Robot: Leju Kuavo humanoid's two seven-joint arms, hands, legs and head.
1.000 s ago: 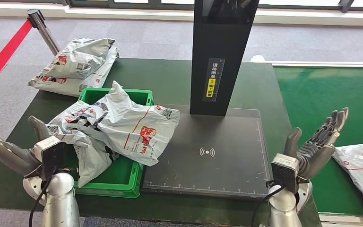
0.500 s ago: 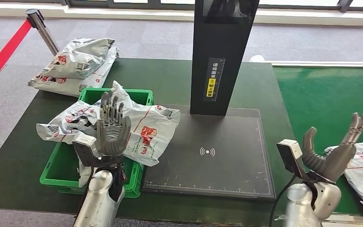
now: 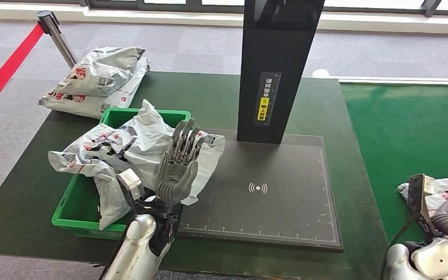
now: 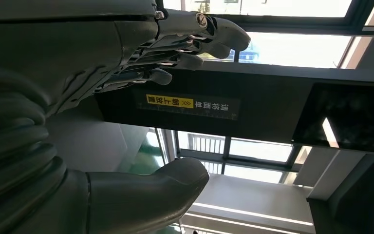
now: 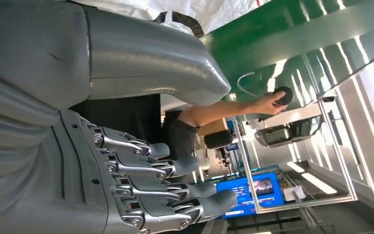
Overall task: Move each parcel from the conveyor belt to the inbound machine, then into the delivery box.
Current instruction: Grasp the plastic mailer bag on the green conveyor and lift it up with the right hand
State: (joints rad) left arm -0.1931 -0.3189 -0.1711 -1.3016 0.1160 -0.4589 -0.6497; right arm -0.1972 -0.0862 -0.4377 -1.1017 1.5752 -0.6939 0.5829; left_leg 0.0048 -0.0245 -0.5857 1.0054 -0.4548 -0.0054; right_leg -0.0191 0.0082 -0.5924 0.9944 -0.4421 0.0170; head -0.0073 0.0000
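Crumpled grey parcel [image 3: 146,153] — seemingly soft — in bin [image 3: 81,205]

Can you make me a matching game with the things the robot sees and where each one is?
Things:
1. green box
2. two stacked parcels
3. black tower
4. left robot hand

Places:
A. standing at the back edge of the dark scanner pad
B. raised open in front of the crumpled parcel in the box
C. on the table's far left corner, near the red barrier tape
D. just left of the scanner pad, holding crumpled parcels

Pairs: 1-D, 2-C, 3-A, 4-B
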